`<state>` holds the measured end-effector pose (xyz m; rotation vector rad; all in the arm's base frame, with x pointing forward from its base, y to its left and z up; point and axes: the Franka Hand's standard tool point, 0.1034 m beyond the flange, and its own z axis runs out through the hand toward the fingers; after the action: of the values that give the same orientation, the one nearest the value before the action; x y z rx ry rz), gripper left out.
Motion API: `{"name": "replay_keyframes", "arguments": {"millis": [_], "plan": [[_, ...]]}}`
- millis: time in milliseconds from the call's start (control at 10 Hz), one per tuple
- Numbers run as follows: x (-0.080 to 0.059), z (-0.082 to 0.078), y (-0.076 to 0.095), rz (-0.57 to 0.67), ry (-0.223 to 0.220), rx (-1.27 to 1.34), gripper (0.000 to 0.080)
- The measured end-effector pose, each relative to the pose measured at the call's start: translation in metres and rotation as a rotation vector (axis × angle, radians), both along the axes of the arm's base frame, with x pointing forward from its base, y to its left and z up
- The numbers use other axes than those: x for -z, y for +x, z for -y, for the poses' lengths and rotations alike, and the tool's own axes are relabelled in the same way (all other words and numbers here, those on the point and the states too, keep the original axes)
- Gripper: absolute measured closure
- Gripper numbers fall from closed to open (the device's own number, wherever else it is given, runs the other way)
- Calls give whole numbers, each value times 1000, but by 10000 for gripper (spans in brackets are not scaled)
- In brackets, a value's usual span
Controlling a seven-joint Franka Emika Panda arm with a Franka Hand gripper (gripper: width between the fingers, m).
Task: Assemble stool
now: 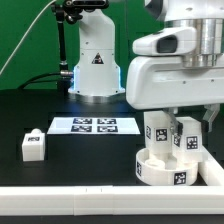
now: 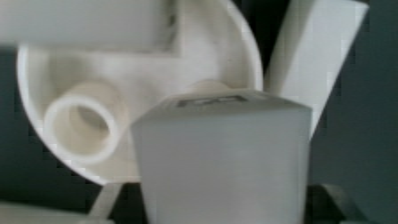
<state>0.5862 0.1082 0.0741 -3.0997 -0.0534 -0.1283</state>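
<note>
The stool's round white seat (image 1: 163,171) lies at the exterior view's right near the front rail, with tags on its rim. Two white tagged legs (image 1: 157,129) (image 1: 187,134) stand up from it. My gripper (image 1: 172,114) has come straight down over them. In the wrist view a white leg (image 2: 222,150) fills the space between my fingers, and my gripper (image 2: 217,206) is shut on it. Behind it lie the seat (image 2: 125,85) with a round socket (image 2: 80,122) and another leg (image 2: 320,50). A loose leg (image 1: 33,146) lies at the exterior view's left.
The marker board (image 1: 92,125) lies flat in the middle of the black table. The arm's white base (image 1: 95,62) stands behind it. A long white rail (image 1: 100,202) runs along the front edge. A green backdrop closes the far side.
</note>
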Motion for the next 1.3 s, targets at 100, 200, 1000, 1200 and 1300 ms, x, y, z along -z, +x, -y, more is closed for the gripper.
{"name": "replay_keyframes", "arguments": {"millis": [100, 200, 1000, 1200, 1300], "plan": [[1, -1, -2, -6, 11, 114, 461], [1, -1, -2, -10, 28, 227, 461], [1, -6, -2, -48, 103, 906, 459], [1, -6, -3, -59, 119, 1045, 459], [1, -6, -3, -63, 125, 1082, 459]]}}
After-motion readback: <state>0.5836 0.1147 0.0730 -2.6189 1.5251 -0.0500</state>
